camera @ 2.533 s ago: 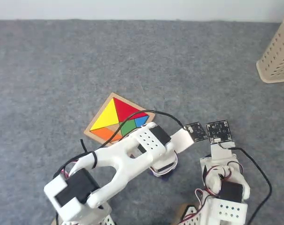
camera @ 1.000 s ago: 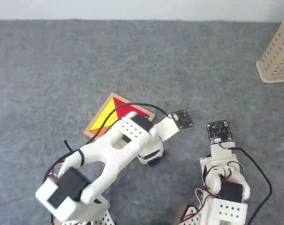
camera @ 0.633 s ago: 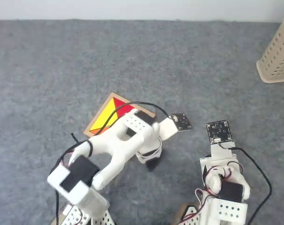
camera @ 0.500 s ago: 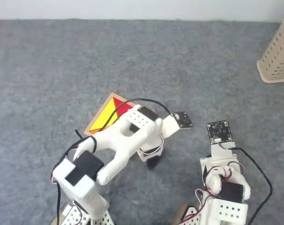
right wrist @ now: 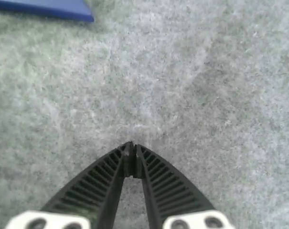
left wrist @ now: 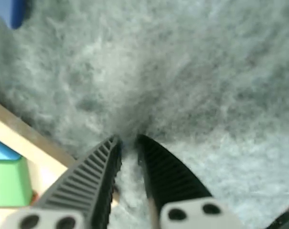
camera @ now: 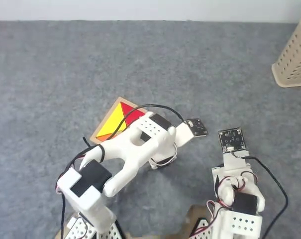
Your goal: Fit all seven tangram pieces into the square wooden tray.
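The square wooden tray (camera: 103, 124) lies mid-table, its yellow triangle (camera: 113, 125) and red triangle (camera: 132, 114) showing, and the left arm covers the rest. In the left wrist view the tray's rim (left wrist: 27, 143) sits beside my left gripper (left wrist: 128, 140), with a light blue piece (left wrist: 0, 150) and a green piece (left wrist: 8, 181) inside. That gripper is down on the carpet, shut to a thin slit and holding nothing. A dark blue piece (left wrist: 9, 10) lies loose beyond it. My right gripper (right wrist: 130, 145) is shut and empty over carpet, with the dark blue piece (right wrist: 44, 9) farther off.
A beige perforated basket (camera: 292, 55) stands at the far right edge. The right arm (camera: 237, 191) sits folded at the near right. Grey carpet covers the table, with open room behind and left of the tray.
The left arm has barely moved, and its gripper still sits by the tray's near rim. The right arm has not moved.
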`<state>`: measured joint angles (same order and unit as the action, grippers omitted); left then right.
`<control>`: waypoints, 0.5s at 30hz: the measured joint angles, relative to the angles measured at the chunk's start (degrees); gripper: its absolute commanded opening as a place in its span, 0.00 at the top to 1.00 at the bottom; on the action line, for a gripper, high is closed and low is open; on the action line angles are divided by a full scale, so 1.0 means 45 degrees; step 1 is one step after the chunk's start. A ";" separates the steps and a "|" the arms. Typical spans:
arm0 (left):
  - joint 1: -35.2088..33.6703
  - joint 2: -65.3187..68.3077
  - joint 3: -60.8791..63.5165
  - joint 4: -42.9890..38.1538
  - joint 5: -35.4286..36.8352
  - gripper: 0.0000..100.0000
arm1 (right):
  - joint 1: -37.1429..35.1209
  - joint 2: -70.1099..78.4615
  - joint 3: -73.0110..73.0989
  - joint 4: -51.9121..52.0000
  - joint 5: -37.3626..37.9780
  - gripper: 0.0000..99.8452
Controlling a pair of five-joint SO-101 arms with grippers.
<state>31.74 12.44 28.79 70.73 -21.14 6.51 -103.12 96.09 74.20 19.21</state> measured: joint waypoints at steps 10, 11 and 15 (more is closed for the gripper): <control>-0.0117 -0.2950 -0.0137 0.1231 0.0059 0.96 | 0.0000 0.0000 0.0000 0.0000 0.0000 0.99; -0.0156 -0.3243 -0.0352 0.1016 0.0293 0.93 | 0.0000 0.0000 0.0000 0.0000 0.0000 0.99; -0.0488 -0.3556 -0.1504 -0.0508 0.1856 0.77 | 0.0000 0.0000 0.0000 0.0000 0.0000 0.99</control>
<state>29.54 -3.56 22.02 68.44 -12.79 6.51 -103.12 96.09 74.20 19.21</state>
